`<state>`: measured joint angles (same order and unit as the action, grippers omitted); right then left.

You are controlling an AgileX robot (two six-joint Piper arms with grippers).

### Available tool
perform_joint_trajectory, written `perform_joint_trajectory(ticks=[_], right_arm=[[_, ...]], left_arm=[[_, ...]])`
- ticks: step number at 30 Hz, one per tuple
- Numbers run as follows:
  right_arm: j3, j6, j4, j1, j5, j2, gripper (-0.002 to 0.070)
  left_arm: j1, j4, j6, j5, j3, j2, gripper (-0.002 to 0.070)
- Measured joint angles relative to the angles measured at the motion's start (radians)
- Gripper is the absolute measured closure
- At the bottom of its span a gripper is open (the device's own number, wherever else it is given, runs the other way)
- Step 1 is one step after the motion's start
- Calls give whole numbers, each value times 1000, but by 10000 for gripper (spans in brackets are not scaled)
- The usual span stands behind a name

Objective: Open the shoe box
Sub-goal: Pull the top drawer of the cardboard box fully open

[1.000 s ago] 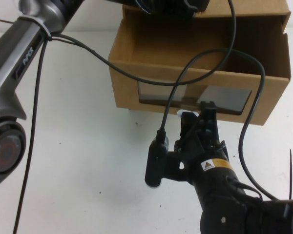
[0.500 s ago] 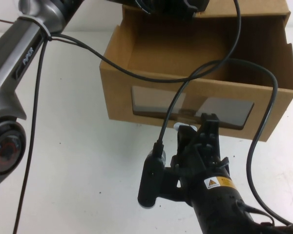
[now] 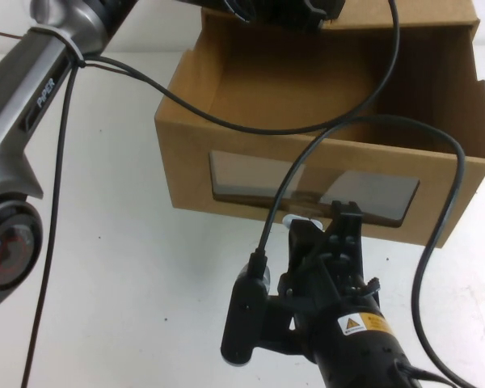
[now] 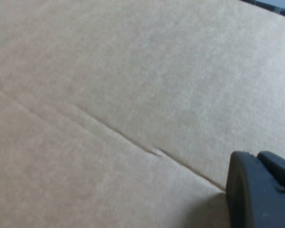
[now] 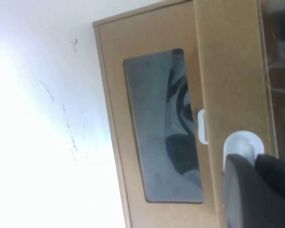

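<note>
The cardboard shoe box [image 3: 461,89] sits far-centre on the table [image 3: 129,283], its windowed drawer [image 3: 186,174] standing out toward the robot. The right gripper [image 3: 327,222] pinches the drawer's white tab [image 3: 295,220], jaws pressed together. A black cable [image 3: 226,121] drapes across the drawer. The left gripper [image 3: 275,12] is on the box top; its state cannot be told. The drawer is further out than a second ago.

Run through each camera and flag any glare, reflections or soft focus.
High view: even light; the window of the shoe box shows a pale sheen; the right gripper, jaws shut on the white tab, sits in front. Right wrist view: the table is blown out white; the window mirrors dark shapes. Left wrist view: soft cardboard fills the frame; the left gripper, by the box top, is a dark blur.
</note>
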<state>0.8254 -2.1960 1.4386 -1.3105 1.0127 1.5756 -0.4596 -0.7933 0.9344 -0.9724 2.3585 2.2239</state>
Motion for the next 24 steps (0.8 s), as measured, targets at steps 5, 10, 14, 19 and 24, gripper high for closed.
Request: perform_joint_trajectory(ticks=[5,10,14,19,24], right_arm=[[0,-2,6,-3,0,-5,675],[0,-2,6,6,-2,-5,675],[0,-2,-8,9,-17,-5,643],[0,-2,-65,9,-34,-5,503],[0,0,-79,9,-21,-5,366]], left_arm=[[0,2,0,0,0,0,679],[0,2,0,0,0,0,679],[0,2,-2,4,0,0,679],[0,-7,-2,6,0,2,679],[0,-9,-2,7,0,2,679]])
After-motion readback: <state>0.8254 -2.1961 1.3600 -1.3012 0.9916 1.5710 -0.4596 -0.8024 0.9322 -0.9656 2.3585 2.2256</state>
